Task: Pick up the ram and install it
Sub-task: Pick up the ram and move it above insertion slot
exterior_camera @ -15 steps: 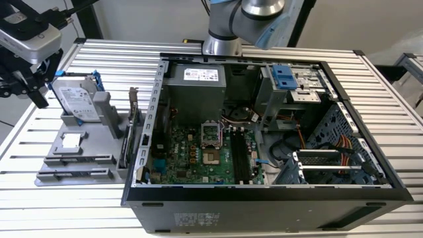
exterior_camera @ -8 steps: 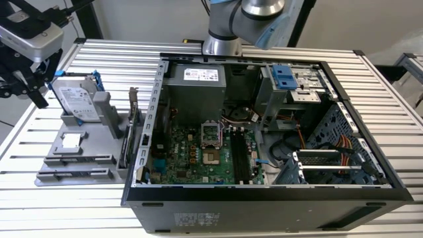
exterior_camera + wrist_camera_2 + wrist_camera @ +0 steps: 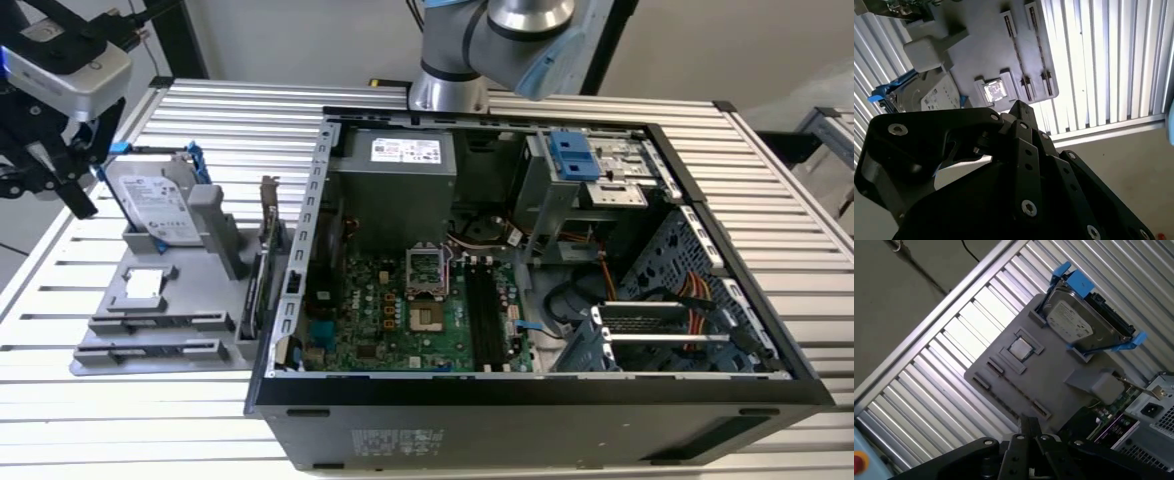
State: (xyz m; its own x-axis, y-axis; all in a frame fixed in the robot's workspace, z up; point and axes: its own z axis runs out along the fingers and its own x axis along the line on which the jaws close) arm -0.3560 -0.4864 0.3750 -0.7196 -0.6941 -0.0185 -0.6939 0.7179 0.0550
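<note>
My gripper [image 3: 78,198] hangs above the table's corner at the exterior view's far left, beside the grey parts holder [image 3: 200,335] and well away from the open computer case [image 3: 534,395]. In both wrist views its black fingers meet at the tips [image 3: 1019,106] [image 3: 1029,421], shut with nothing visible between them. The holder's two long narrow slots [image 3: 1026,50] [image 3: 1014,392] each hold a thin dark ram stick. On the motherboard [image 3: 400,325] dark strips lie along the memory slots [image 3: 478,320]. I cannot tell whether one of them is also a ram stick.
A silver hard drive [image 3: 150,205] in a blue bracket stands on the holder, with a small square chip [image 3: 1020,348] in front. A larger card [image 3: 267,265] stands between holder and case. The power supply [image 3: 398,190] and drive cage [image 3: 587,165] fill the case's far side.
</note>
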